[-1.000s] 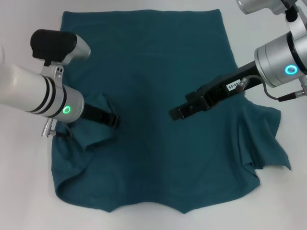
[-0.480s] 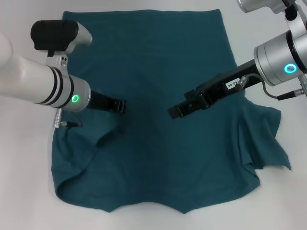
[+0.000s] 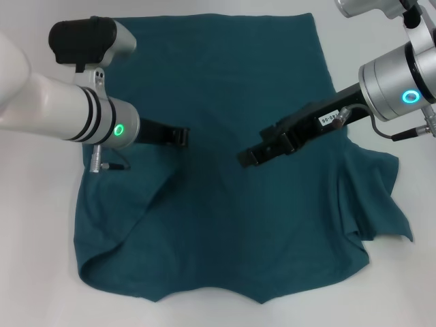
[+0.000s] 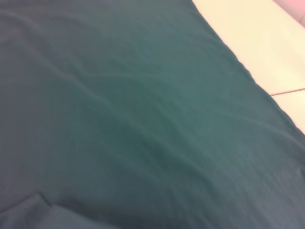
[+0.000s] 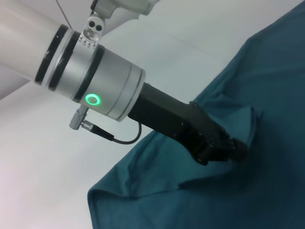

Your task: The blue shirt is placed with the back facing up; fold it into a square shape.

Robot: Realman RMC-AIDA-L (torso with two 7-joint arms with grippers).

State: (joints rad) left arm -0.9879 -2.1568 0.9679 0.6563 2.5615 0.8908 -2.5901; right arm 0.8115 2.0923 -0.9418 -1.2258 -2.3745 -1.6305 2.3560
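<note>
Shirt (image 3: 225, 225) spread on the white table (image 3: 41, 286), plain side up, no print visible; covers most of the head view. Left edge pulled inward: a fold of cloth runs from the lower-left corner up to the left gripper (image 3: 180, 136), which sits over the shirt's left-center with its tip at the fabric. In the right wrist view the left gripper (image 5: 236, 150) looks closed on a raised pinch of shirt (image 5: 267, 191). Left wrist view: only teal cloth (image 4: 133, 119) and a strip of table (image 4: 267, 43). Right gripper (image 3: 248, 158) hovers near the shirt's center; cannot tell how far open it is, but it holds nothing. White label on the right arm, text unreadable. Right sleeve lies rumpled at right.
</note>
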